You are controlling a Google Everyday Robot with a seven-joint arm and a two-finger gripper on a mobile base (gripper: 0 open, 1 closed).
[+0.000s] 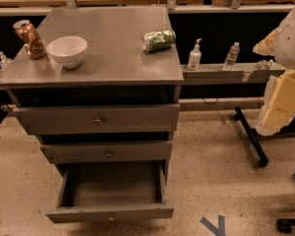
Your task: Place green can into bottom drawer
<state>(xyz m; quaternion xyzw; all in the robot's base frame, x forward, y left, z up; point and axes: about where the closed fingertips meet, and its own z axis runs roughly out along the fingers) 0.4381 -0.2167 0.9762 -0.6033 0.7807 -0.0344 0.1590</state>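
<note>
The grey cabinet (113, 38) fills my view, its bottom drawer (110, 213) pulled out, open at the top. A white bowl (67, 50) sits top left. The green can (159, 40) lies on its side near the top's right edge, print unreadable. My gripper is out of view; I cannot tell whether it is clenched or released.

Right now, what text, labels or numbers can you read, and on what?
No text reads clearly.
Green can: print too blurred.
Orange can: print too blurred.
Pump bottle, water bottle: labels too small.
Blue floor mark: shaped like "Y", maybe tape.
Tool: likely the white shape at right edge.
</note>
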